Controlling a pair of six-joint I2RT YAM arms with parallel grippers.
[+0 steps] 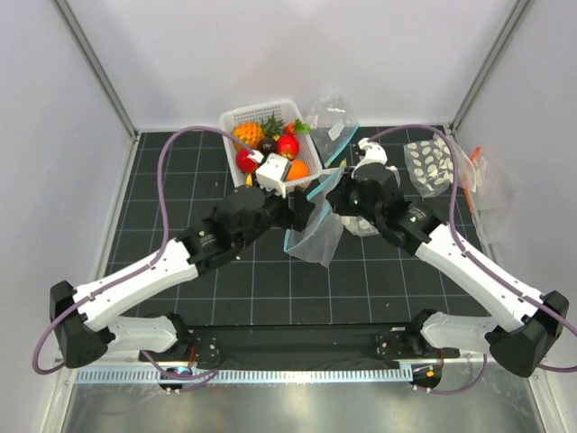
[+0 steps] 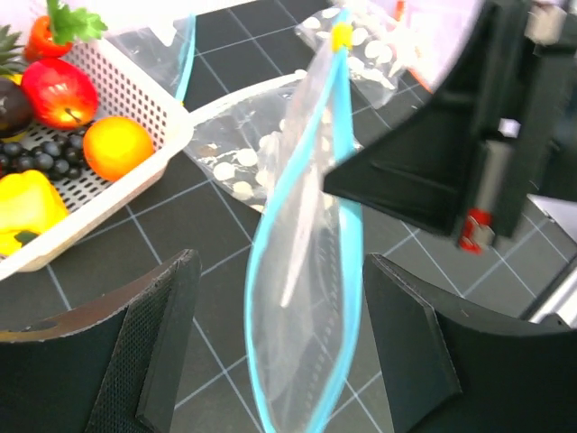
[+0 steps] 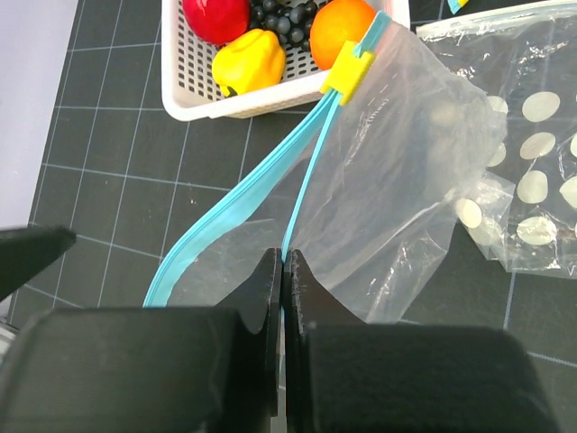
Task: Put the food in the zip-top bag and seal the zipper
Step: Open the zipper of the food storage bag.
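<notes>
Fingers on the right gripper [image 3: 282, 262] are pressing flat together, and they are clamping the zipper [image 3: 230, 212] of the zip-top bag [image 1: 311, 236] between them. The bag is hanging off that pinch above the middle of the table [image 1: 180, 271], sagging toward 6 o'clock in the overhead view. Its clear body is bulging out at roughly 1 o'clock from the closed fingertips in the right wrist view. A yellow slider [image 3: 348, 77] is sitting farther along the teal strip, out toward 12 o'clock.

The left gripper [image 2: 279, 263] is standing wide open and gripping nothing. The bag's teal-edged mouth is dangling down between its two fingers, gaping a little. A gap is showing on the 9 o'clock side. Whether the rim is brushing the finger at 3 o'clock, I cannot tell.

None of the fruit is lying in the bag. The red apple [image 3: 216, 16], the yellow bell pepper [image 3: 250, 61] and the orange [image 3: 341, 27] are sitting in the white basket [image 3: 194, 86]. The basket is resting at about 11 o'clock from the bag seen from above, just beyond the slider end of the zipper. A dotted bag [image 3: 541, 144] is lying flat on the table at 2 o'clock from the right gripper, partly under the held bag.
</notes>
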